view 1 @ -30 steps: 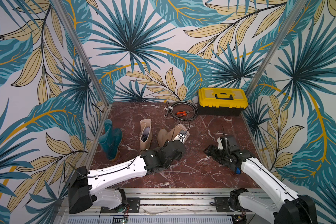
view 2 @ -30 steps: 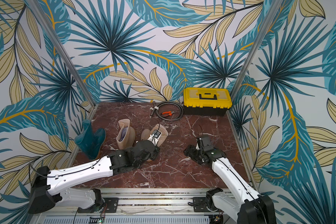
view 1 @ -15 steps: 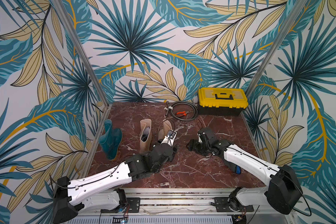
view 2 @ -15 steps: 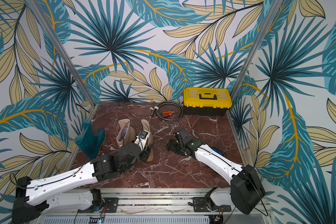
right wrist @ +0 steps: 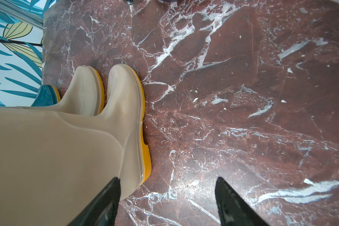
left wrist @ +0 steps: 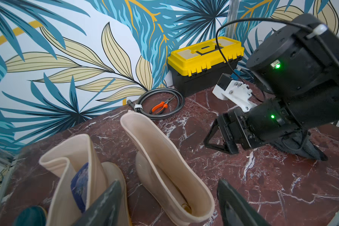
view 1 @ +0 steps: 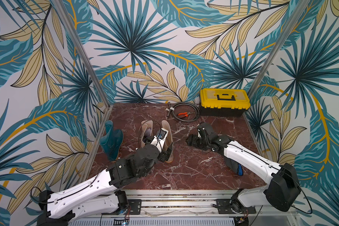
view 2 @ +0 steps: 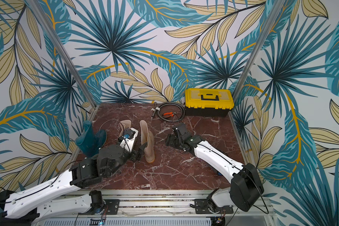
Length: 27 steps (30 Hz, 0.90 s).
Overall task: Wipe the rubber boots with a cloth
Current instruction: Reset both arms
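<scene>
A red-brown marble tabletop (view 1: 194, 176) veined in white fills the floor of a cell walled with teal and tan palm-leaf wallpaper (view 1: 129, 49). At the far right corner sits a black toolbox (view 1: 224, 101) with a yellow lid. Just beside it lies a coiled grey cable (left wrist: 162, 118) with orange-handled pliers (left wrist: 159, 106) inside the loop. Three rubber boots stand upright in a row on the left half of the tabletop. The teal boot (view 1: 112, 140) is against the left wall, a beige boot (view 1: 146, 129) is next to it, and the second beige boot (view 2: 147, 140) stands just beside that one. Their orange soles show in the right wrist view. The left gripper (left wrist: 168, 182) reaches in from the near side at the top of the second beige boot. Its fingers (left wrist: 106, 203) are spread wide to either side of that boot's shaft opening, with a gap showing on at least one side, so nothing is clamped. The right gripper (right wrist: 167, 178) hovers low over bare marble just to the right of the second beige boot, pointing toward it. Its fingers (right wrist: 229, 199) are also well apart and hold nothing. The cloth (view 1: 231, 166), a dark crumpled rag with a blue edge, lies on the marble under the right forearm. It is well apart from the boots and neither gripper touches it.
</scene>
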{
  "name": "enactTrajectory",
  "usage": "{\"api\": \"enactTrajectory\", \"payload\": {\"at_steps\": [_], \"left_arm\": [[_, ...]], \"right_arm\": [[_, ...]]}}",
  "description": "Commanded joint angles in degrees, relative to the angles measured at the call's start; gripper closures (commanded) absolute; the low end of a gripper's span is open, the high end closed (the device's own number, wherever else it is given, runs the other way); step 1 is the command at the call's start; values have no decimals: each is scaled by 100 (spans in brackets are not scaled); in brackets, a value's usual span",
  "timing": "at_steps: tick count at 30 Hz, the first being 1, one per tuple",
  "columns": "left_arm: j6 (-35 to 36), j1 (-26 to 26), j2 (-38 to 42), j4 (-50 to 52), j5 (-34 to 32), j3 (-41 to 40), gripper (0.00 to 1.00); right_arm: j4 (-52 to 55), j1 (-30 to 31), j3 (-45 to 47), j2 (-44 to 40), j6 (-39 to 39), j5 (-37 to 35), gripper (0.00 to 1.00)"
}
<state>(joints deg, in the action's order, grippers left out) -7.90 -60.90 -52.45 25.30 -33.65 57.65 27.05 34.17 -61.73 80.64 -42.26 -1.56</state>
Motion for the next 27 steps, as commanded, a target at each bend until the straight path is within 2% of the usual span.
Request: {"api": "enactTrajectory", "payload": {"at_steps": [1, 4, 8, 11, 13, 16, 17, 22, 27], "left_arm": [[149, 351, 107, 359, 232, 427, 17], [93, 879, -9, 606, 637, 733, 10], [-288, 2065, -333, 817, 1539, 1097, 4], [-513, 3018, -563, 830, 2389, 1351, 2], [-604, 3510, -680, 821, 2701, 1557, 2], [-552, 4088, -803, 802, 2985, 1827, 2], [-546, 4322, -868, 806, 3310, 1863, 1], [-846, 5311, -1093, 664, 4091, 1542, 1], [-769, 5749, -1070, 40, 4459, 709, 0]], "right_arm": [[358, 20, -108, 3, 274, -294, 22], [537, 3, -60, -157, 507, -688, 20], [759, -134, 34, -506, 1011, -1309, 14], [869, -313, 153, -810, 1406, -1844, 6], [897, -476, 258, -1001, 1618, -2189, 1], [887, -870, 457, -1292, 1872, -2444, 1], [837, -1030, 540, -1394, 1979, -2458, 1], [413, -1483, 1057, -1870, 2313, -2968, 1], [-494, -1527, 1850, -2346, 2772, -3545, 0]]}}
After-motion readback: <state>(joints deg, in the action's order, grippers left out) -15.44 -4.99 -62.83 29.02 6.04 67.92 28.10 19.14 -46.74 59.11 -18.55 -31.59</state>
